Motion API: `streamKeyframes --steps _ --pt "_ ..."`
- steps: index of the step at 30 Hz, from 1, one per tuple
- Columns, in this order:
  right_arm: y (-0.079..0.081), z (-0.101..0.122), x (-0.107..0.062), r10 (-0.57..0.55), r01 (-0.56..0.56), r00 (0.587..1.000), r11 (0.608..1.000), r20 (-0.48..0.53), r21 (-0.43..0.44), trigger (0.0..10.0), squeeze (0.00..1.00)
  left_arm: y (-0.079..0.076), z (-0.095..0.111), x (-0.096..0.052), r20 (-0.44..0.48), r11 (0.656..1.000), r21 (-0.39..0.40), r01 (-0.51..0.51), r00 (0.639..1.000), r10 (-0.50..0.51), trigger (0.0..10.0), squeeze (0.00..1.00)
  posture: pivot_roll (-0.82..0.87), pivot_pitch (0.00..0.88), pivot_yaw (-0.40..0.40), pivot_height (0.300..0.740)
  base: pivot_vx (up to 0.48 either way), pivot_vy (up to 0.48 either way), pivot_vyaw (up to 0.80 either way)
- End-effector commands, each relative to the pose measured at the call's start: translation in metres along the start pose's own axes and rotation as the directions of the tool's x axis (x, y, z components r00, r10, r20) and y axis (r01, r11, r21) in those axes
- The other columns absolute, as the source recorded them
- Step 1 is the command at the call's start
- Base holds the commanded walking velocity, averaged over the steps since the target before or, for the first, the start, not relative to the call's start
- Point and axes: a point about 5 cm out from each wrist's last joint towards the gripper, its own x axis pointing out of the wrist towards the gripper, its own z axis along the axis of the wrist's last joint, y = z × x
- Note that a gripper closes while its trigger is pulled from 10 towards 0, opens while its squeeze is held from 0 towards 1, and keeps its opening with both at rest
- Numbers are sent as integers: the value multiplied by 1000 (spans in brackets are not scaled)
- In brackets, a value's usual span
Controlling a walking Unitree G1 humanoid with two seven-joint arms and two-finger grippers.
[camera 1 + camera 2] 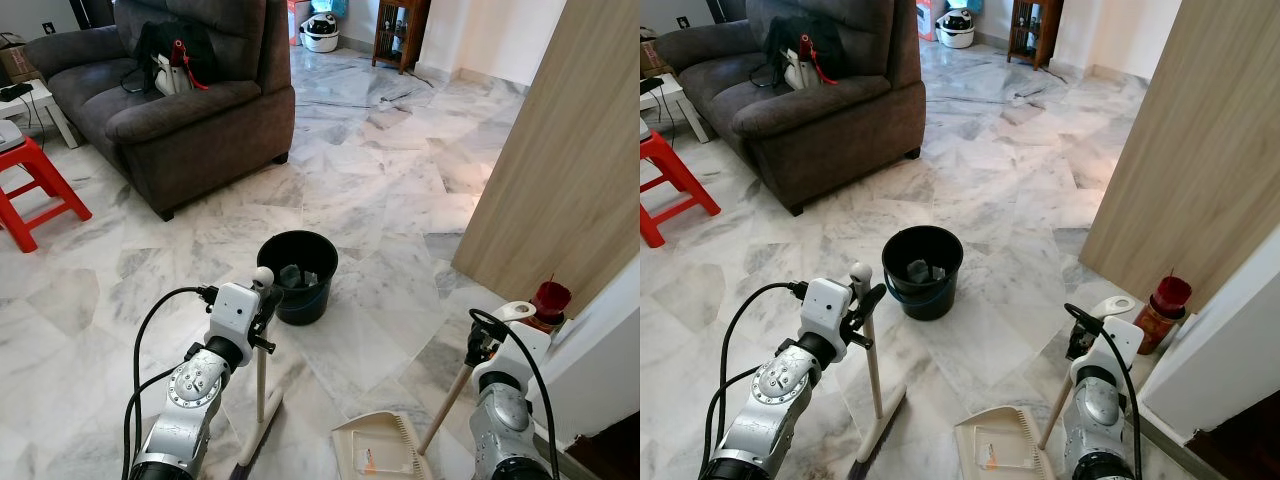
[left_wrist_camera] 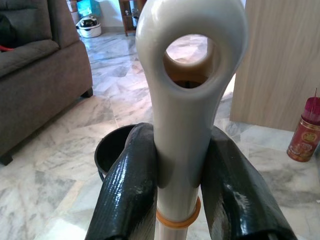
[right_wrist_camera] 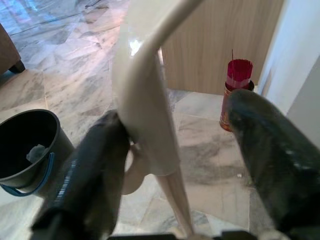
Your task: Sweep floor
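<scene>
Currently my left gripper (image 2: 180, 165) is closed tight on the cream broom handle (image 1: 261, 375), just below the hanging loop at its top; both black fingers (image 2: 131, 185) press its sides. The broom stands nearly upright, its brush head (image 1: 262, 432) on the marble floor (image 1: 380, 200) just left of the dustpan (image 1: 375, 448). My right gripper (image 3: 170, 150) sits around the top of the dustpan handle (image 1: 447, 405), which slants down to the pan. One finger touches the handle and the other stands clear, so I judge this a loose hold, not a firm clamp.

A small scrap with an orange mark lies inside the pan. A black bucket (image 1: 297, 276) with crumpled waste in it stands just beyond the broom, and a red canister (image 1: 548, 303) is by the wooden panel (image 1: 560, 150) on my right.

To do this step well, I judge I should keep the pan's lip flat on the floor, draw the brush toward it in short low strokes, and firm up my right hold before lifting toward the bucket.
</scene>
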Motion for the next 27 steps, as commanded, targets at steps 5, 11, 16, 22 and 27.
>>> streamKeyframes --steps 5,11,16,22,27 --pt "0 6 3 -8 8 1000 1000 25 17 10000 1000 1 7 1 30 1000 14 7 1000 -8 10000 0 97 0 -2 740 0 0 0" --pt "-1 8 4 2 -3 999 1000 32 21 10000 1000 1 7 2 31 1000 17 10 999 -11 10000 0 99 0 -2 740 0 0 0" --pt "-3 13 6 6 -7 999 1000 48 26 10000 1000 1 7 1 31 1000 18 12 999 -12 10000 0 99 0 -3 740 0 0 0" --pt "-5 15 8 1 -2 999 1000 52 14 10000 1000 0 7 1 33 1000 19 15 999 -15 10000 0 101 0 -3 740 0 0 0" --pt "-5 17 10 88 -88 995 996 38 1 10000 0 0 7 1 33 1000 21 18 999 -18 10000 0 101 0 -1 740 0 0 0"
